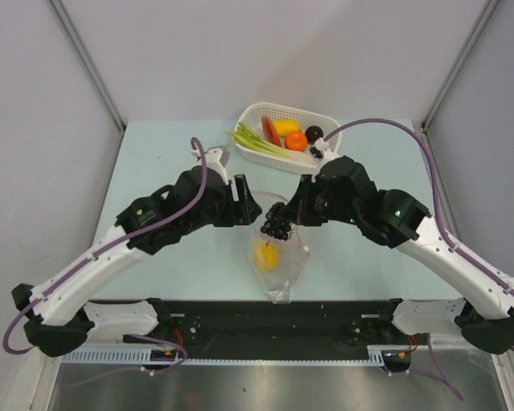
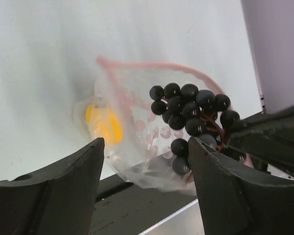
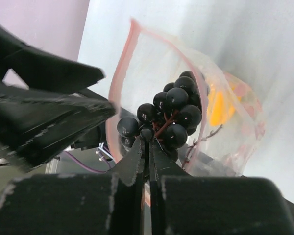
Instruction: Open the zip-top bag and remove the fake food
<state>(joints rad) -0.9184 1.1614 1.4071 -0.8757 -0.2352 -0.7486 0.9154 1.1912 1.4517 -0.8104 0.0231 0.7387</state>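
Zip-top bag lies at approx 6 o'clock of the table, near the front edge, w/ its pink-zip mouth open toward 12. Right claw is pinched tight on the stem of a dark grape bunch right at the mouth, at 12 o'clock of the bag, prob. to lift this bit of fake food out. Left claw stands apart at the bag's 10 o'clock, gripping nothing; likely there to steady or spread the mouth. Yellow piece sits inside the bag. Basket at 12 o'clock of the table holds other pcs. Unclear: whether the bunch is fully clear of the plastic, and whether the left fingers touch the bag. Crinkles + glare hide anything else inside.
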